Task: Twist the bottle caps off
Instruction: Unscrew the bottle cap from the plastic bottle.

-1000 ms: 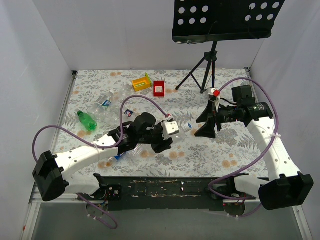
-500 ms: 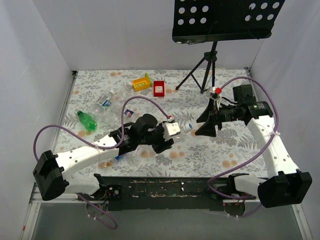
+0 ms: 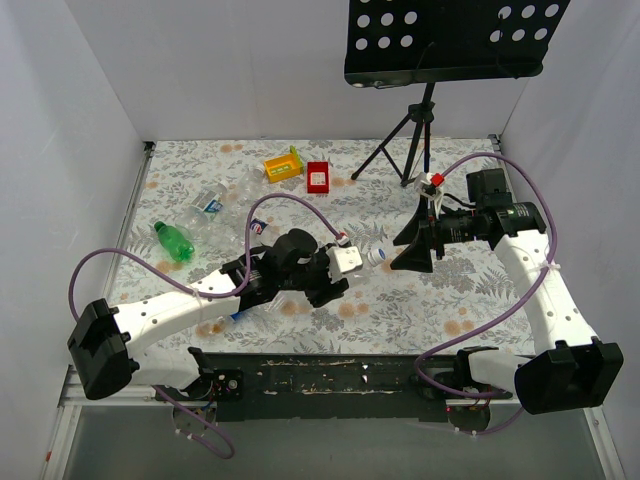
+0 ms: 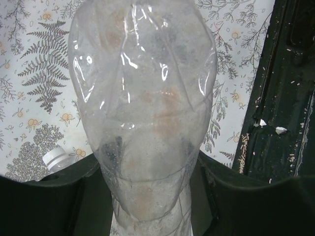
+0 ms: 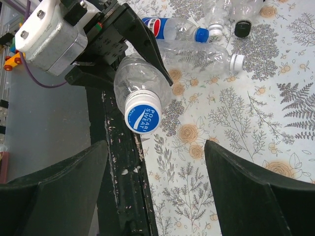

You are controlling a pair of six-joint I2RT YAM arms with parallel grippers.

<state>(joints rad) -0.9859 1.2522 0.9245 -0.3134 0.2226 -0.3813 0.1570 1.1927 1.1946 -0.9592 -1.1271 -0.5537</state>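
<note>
A: State of the jaws?
B: Left jaws clenched on the clear bottle; right jaws released, spread wide.
A: Change?
B: The left arm has held the blue cap still near the right jaws (cap faces them, aloft over the tabletop's near edge). Unscrewing not yet begun.

"POCARI SWEAT" is printed in white on the blue-topped round plastic bottle cap. The blue label of a clear plastic bottle shows the Pepsi logo.

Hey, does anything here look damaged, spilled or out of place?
The clear bottle clamped in the left fingers looks creased and dented, its cap still on. Several other bottles lie on their sides on the table.
</note>
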